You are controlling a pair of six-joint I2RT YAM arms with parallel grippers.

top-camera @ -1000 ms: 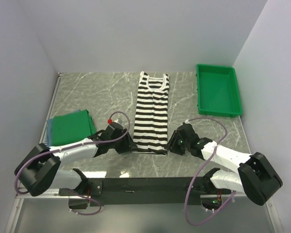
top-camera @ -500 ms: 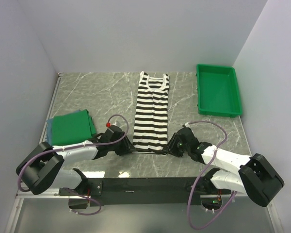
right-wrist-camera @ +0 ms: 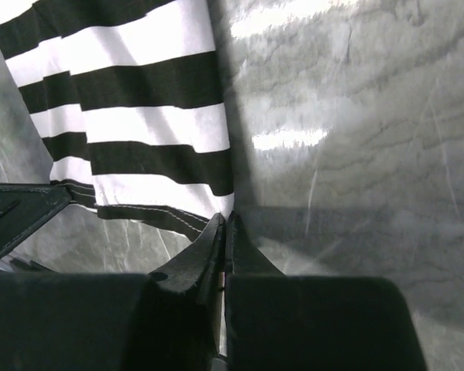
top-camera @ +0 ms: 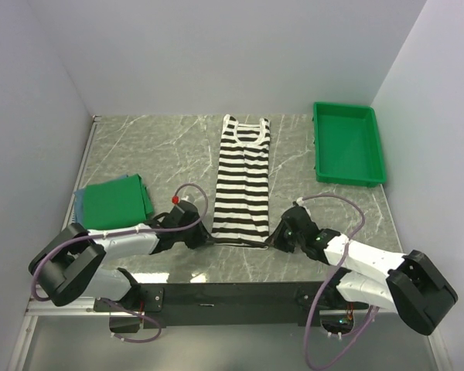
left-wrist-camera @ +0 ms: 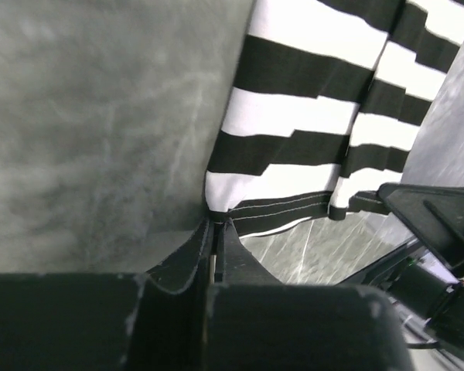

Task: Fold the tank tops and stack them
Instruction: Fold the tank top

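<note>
Left gripper [top-camera: 207, 238] clamped tight on the near-left hem corner of the striped tank top [top-camera: 243, 182]; right gripper [top-camera: 272, 241] likewise on the near-right corner. Garment lies flat at the centre of the table [top-camera: 162, 147], neckline at the far side.

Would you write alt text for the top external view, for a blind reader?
The left gripper and right gripper are shut on the near hem corners of a striped top lying flat. A folded green top lies left; a green bin, far right.
</note>
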